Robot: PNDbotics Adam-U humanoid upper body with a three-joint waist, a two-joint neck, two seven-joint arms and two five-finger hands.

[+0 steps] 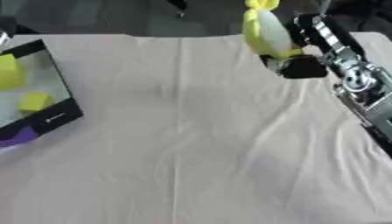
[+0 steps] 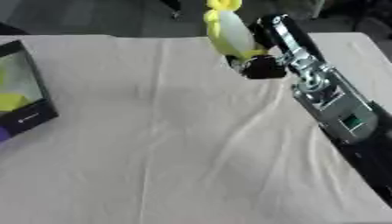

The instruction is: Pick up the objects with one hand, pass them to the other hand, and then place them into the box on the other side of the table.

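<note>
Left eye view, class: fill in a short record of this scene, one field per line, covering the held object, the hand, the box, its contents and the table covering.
held object: yellow and white toy, lifted above the table's far edge
right hand, fingers curled round the toy's lower end
left hand: partly in view at the left edge
box: black-rimmed box at the table's left side
box contents: two yellow pieces
table covering: creased beige cloth

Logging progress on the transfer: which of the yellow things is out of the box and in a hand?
The tall yellow-and-white toy at the table's far edge, held by the right hand. The other yellow pieces lie inside the box at left.
</note>
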